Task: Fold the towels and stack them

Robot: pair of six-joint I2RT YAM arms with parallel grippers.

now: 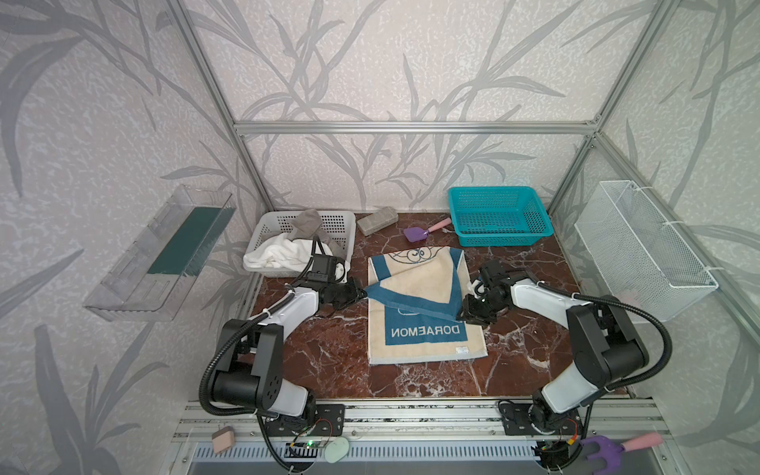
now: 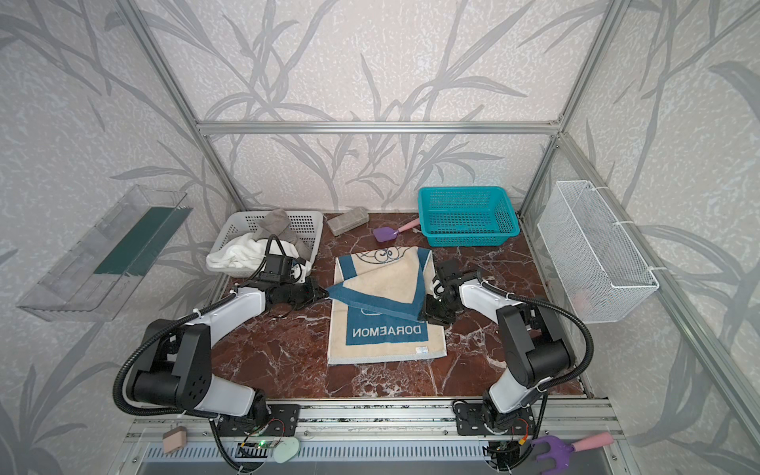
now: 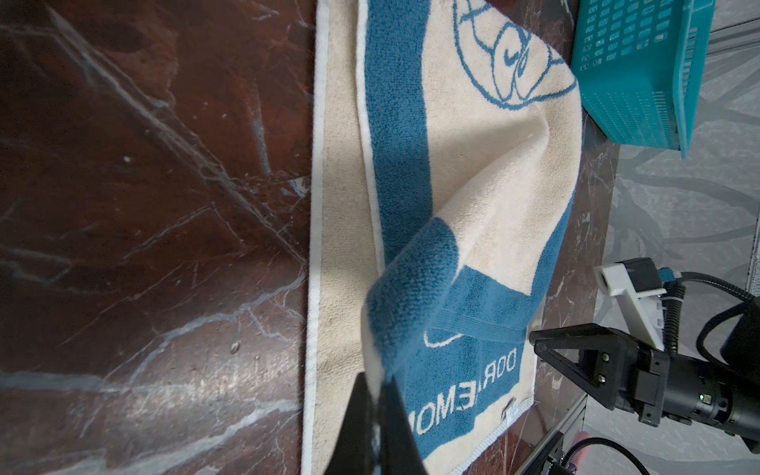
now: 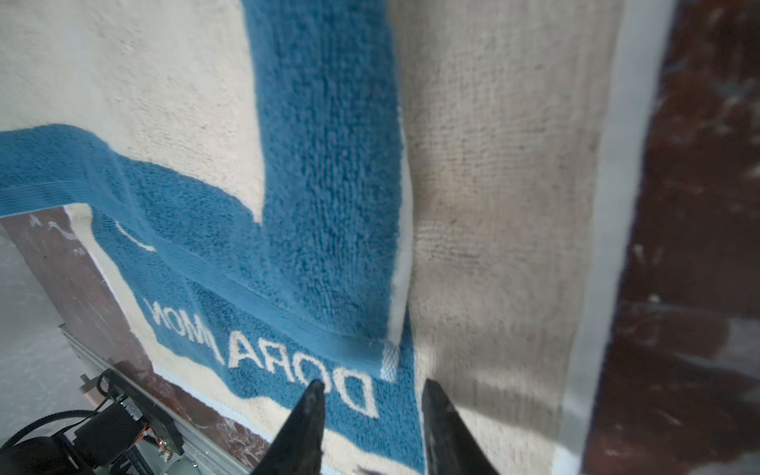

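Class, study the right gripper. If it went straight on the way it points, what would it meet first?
Most likely the blue-bordered towel: the right gripper, jaws apart, points at the corner of its folded-over flap, just ahead of the tips. Depth is unclear, so the layer beneath might be touched first.

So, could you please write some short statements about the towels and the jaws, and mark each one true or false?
1. The left jaws are shut on a corner of the blue-bordered towel. True.
2. The right jaws grip that towel as well. False: they stand open with nothing between them.
3. The white towel lies in the teal basket. False: it lies in the white basket.
4. The grey towel is in the white basket too. True.
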